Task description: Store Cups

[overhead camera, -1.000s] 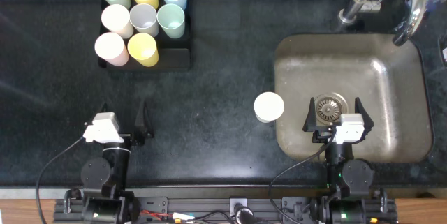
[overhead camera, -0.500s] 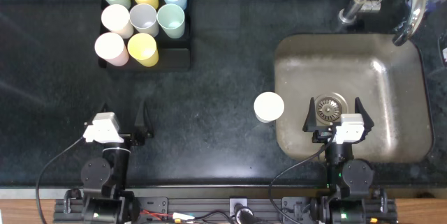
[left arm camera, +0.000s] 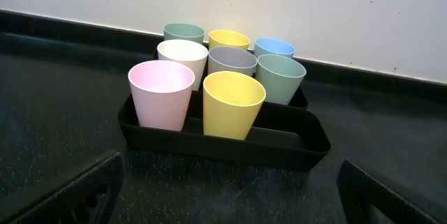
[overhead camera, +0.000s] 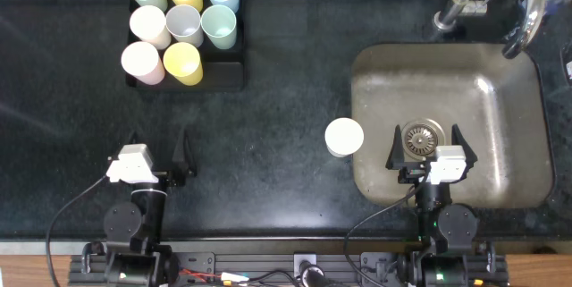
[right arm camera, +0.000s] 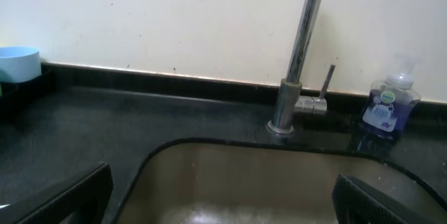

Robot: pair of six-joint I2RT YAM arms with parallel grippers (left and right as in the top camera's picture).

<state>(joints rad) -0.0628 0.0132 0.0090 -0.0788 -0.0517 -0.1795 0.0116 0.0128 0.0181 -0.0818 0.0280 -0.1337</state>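
Note:
A black tray point(overhead camera: 228, 74) at the back left of the counter holds several upright pastel cups, among them a pink cup point(overhead camera: 143, 62) and a yellow cup point(overhead camera: 182, 62); the tray's front right slot is free. In the left wrist view the tray point(left arm camera: 279, 151) stands straight ahead with the pink cup point(left arm camera: 161, 93) and yellow cup point(left arm camera: 233, 102) nearest. A single white cup point(overhead camera: 344, 137) stands on the counter just left of the sink. My left gripper point(overhead camera: 160, 150) is open near the front left. My right gripper point(overhead camera: 427, 144) is open above the sink's front.
A steel sink point(overhead camera: 500, 81) with a drain point(overhead camera: 422, 135) fills the right side. The tap point(right arm camera: 297, 56) and a soap bottle point(right arm camera: 388, 105) stand behind it. Dark counter point(overhead camera: 268, 144) lies open between tray and sink.

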